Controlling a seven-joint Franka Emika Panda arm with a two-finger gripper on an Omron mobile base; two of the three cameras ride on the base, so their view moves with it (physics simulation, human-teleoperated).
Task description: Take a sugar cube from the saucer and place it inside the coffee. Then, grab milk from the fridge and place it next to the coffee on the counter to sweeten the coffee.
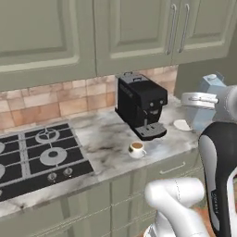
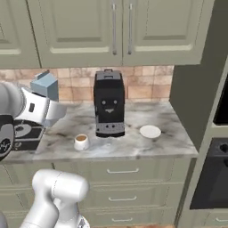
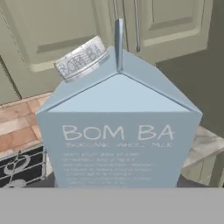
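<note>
Hand view shows our gripper (image 1: 203, 102) grasping the milk (image 3: 118, 127) upright above the counter (image 1: 106, 139), probably to set it beside the coffee (image 1: 136, 148).

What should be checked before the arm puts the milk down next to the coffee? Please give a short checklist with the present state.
1. Milk is at the gripper, upright, above the counter: ok.
2. Grip on the carton is firm: cannot tell, the fingers are hidden.
3. Coffee stands upright on the counter: ok.
4. Bare counter beside the cup for the carton: ok.
5. Coffee machine stands close behind the cup; path clearance: cannot tell.
6. Saucer lies away from the cup: ok.
</note>
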